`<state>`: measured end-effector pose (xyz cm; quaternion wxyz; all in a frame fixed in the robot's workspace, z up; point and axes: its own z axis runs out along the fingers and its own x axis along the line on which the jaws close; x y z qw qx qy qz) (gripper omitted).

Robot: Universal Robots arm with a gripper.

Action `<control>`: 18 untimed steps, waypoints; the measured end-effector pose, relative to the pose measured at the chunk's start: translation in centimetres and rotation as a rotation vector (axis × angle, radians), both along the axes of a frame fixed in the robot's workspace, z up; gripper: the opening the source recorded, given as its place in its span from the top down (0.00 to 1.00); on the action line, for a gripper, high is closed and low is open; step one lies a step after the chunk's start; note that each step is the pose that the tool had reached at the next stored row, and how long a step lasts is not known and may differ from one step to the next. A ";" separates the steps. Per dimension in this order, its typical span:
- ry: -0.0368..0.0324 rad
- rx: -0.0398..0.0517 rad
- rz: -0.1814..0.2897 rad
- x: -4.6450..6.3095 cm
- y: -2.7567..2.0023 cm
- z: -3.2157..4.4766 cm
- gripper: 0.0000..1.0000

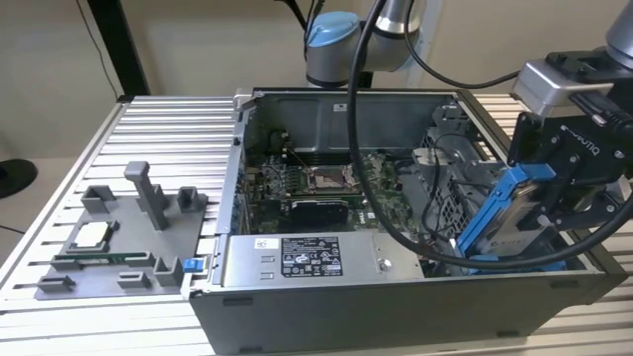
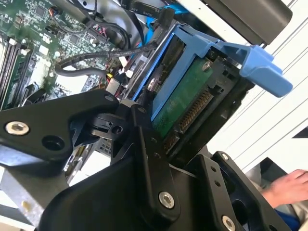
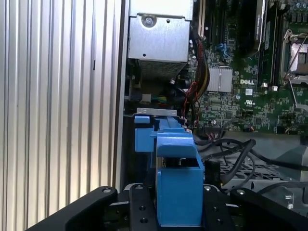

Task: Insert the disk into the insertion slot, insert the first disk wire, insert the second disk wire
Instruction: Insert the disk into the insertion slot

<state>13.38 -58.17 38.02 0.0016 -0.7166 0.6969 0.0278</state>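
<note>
The gripper (image 1: 544, 213) is clamped on the disk (image 1: 506, 222), fingers pressed against its two sides; the blue carrier stands on edge, tilted, at the exterior view's right, over the corner of the computer case (image 1: 396, 311); its lower end sits at or just below the case rim, its upper end pokes out above. In the second wrist view the disk's green circuit side and connector row face the camera, out in the open; so I judge step one under way, not finished; the disk is not yet seated in the insertion slot (image 1: 442, 211), the blue-edged bay right below the disk, at the case's near right corner. Loose black cables (image 2: 91, 54) lie inside the case, apart from the connector; neither disk wire looks plugged in; both wire steps remain, by my reading.
</note>
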 end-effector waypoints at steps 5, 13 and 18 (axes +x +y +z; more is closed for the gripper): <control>0.0000 -0.0001 0.000 0.0 0.00 -0.63 1.00; 0.0000 0.0001 0.000 0.0 0.01 -0.29 0.00; 0.0000 -0.0003 0.000 0.0 0.07 -0.25 0.00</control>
